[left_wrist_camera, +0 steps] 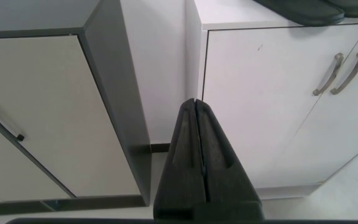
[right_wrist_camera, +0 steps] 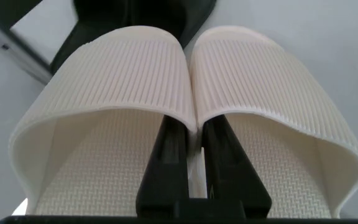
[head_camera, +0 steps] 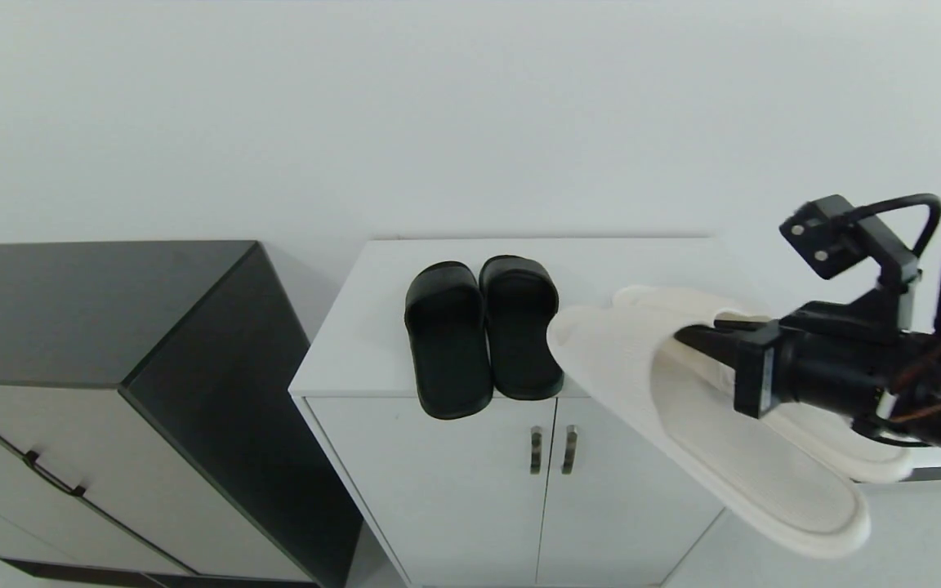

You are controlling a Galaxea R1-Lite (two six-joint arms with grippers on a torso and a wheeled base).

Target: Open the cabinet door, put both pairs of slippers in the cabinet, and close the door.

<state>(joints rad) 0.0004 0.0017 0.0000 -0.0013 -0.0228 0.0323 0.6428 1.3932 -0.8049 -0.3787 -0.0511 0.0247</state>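
right end effector [head_camera: 695,339] clamped on the white slippers [head_camera: 715,441], a finger inside each, pair hanging in the air by the cabinet's [head_camera: 454,482] right front corner | black slippers [head_camera: 470,343] side by side on the cabinet top, heels over the front edge | doors shut tbh | left end effector [left_wrist_camera: 195,109] pinched closed, holding nothing, down low facing the cabinet fronts

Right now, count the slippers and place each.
4. Two black slippers lie side by side atop the white cabinet; two white slippers are held together by the right gripper at the cabinet's right.
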